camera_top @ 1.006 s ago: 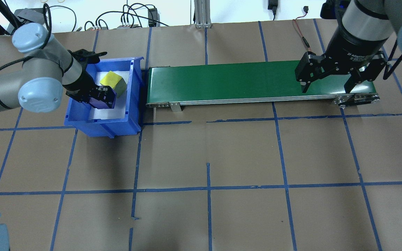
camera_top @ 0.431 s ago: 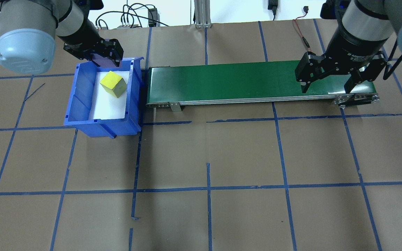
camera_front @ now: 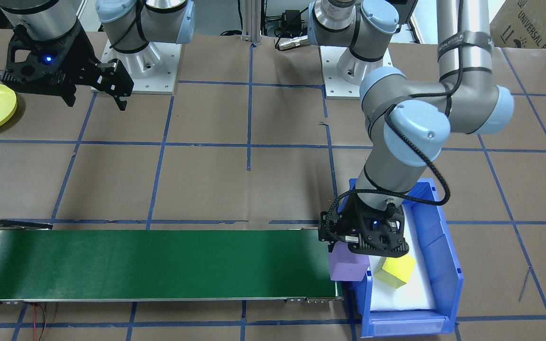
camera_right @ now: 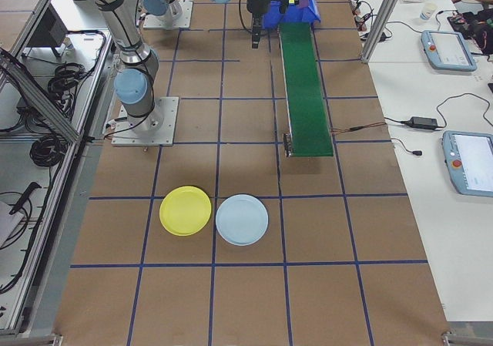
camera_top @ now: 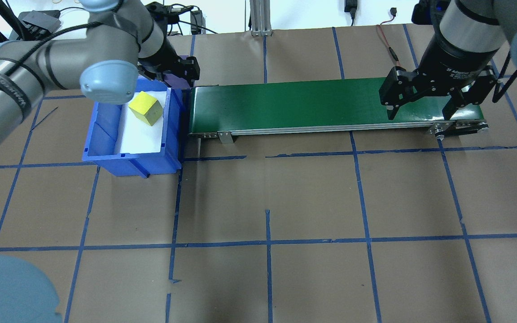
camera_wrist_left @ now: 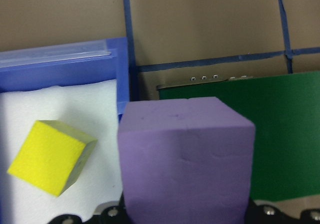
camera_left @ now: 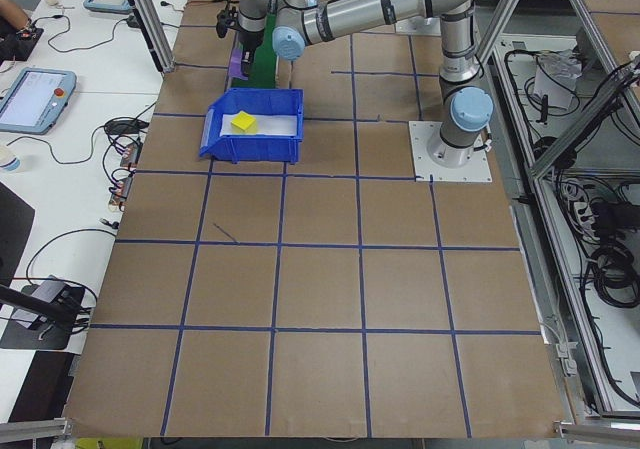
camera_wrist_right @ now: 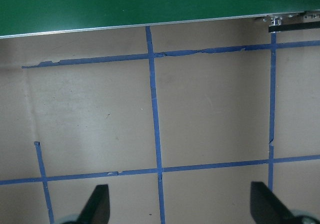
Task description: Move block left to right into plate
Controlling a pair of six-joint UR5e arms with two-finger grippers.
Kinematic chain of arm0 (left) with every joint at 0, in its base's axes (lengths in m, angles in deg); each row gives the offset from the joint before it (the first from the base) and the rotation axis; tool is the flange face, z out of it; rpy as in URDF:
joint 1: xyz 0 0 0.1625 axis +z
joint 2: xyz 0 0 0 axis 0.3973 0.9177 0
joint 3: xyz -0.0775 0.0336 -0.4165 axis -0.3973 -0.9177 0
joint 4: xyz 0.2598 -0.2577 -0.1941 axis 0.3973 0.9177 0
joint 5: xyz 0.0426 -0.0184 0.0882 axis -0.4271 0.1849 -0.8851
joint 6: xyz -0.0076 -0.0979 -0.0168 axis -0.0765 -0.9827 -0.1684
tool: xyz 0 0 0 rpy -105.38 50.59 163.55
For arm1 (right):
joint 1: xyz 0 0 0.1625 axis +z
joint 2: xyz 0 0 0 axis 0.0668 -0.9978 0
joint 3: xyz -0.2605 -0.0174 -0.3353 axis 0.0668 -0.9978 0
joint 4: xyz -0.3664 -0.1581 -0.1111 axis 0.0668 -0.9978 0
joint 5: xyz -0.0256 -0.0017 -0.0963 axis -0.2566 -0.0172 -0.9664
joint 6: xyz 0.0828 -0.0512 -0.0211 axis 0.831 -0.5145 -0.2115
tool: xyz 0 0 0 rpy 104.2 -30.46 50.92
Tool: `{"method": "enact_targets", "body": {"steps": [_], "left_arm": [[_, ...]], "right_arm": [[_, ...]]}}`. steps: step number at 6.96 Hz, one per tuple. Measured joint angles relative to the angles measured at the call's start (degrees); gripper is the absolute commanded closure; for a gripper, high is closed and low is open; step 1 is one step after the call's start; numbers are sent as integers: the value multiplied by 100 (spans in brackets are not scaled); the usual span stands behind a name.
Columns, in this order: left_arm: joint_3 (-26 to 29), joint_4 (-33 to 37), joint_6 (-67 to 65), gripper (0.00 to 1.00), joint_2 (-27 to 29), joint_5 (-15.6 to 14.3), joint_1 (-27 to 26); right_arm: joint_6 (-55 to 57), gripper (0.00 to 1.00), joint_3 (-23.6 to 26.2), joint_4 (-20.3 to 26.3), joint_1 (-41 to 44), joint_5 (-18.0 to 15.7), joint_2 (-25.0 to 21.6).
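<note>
While clamped between left gripper fingers, purple block hangs over bin-belt edge; right gripper fingers apart.

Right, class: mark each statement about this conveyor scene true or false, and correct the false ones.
1. The left hand holds the purple block. True.
2. The yellow block lies on the green conveyor. False: it lies in the blue bin.
3. The right hand is open and empty. True.
4. The yellow plate and the light blue plate are stacked. False: they lie side by side on the table.
5. The purple block is already on a plate. False: it is held beside the bin, at the conveyor's end.
</note>
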Motion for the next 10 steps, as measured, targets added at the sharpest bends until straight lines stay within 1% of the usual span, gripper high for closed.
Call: {"method": "enact_targets", "body": {"steps": [1, 2, 3, 5, 6, 7, 8, 9, 10], "left_arm": [[-17, -119, -162, 67, 129, -3, -79], [-72, -142, -266, 42, 200, -6, -154], [-155, -145, -310, 0, 237, -10, -221], [-246, -144, -371, 0, 203, -11, -263], [-294, -135, -353, 0, 93, -24, -264], [-299, -87, -302, 0, -35, -91, -253], [-251, 8, -220, 0, -164, -221, -191], [-203, 86, -27, 0, -321, -321, 11], [-186, 116, 322, 0, -449, -354, 364]], "right_arm": [[0, 0, 3, 0, 0, 0, 0], [0, 0, 5, 0, 0, 0, 0], [0, 0, 6, 0, 0, 1, 0], [-4, 0, 7, 0, 0, 7, 0], [-2, 0, 7, 0, 0, 6, 0], [-1, 0, 7, 0, 0, 4, 1], [0, 0, 7, 0, 0, 4, 3], [0, 0, 7, 0, 0, 4, 2], [0, 0, 7, 0, 0, 6, 1]]}}
